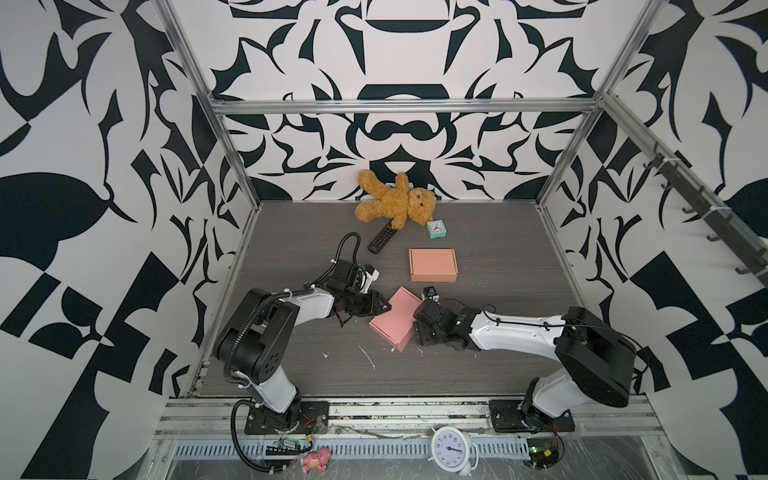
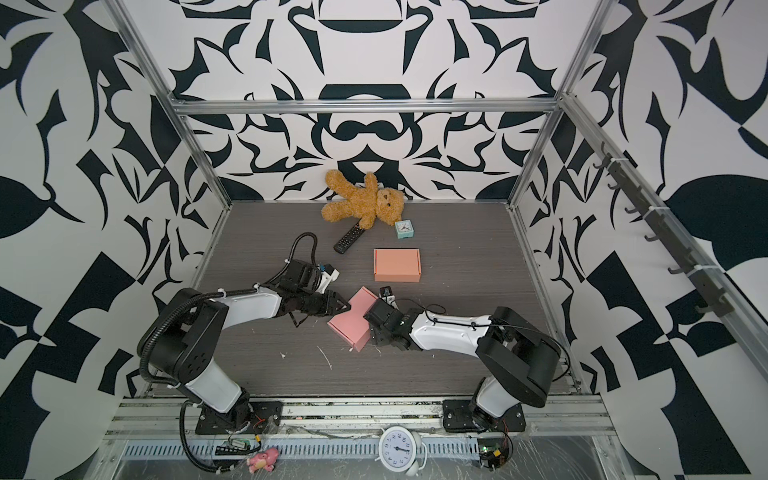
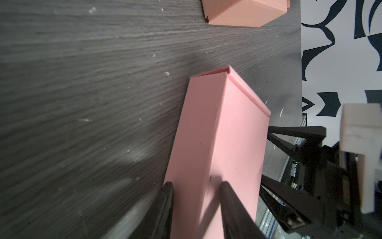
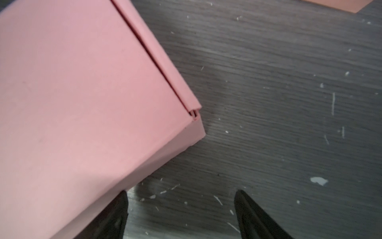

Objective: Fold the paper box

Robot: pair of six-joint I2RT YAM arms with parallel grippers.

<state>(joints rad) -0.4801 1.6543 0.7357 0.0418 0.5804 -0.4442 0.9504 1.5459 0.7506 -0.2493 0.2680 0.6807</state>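
Pinching the closed pink cardboard box (image 1: 392,322) by its edge, the left gripper (image 3: 196,183) holds on; the right gripper (image 4: 180,192) hovers alongside, jaws spread, empty

Centre of table (image 1: 507,299): 1 pink box (image 1: 395,322), lying skewed. The left gripper (image 1: 385,308) meets its left edge, the right gripper (image 1: 417,332) its right edge. Behind: 1 orange box (image 1: 433,264), remote (image 1: 381,237), teddy bear (image 1: 395,203).

The near box (image 1: 395,320) lies between left claw (image 1: 385,309) and right claw (image 1: 417,332).
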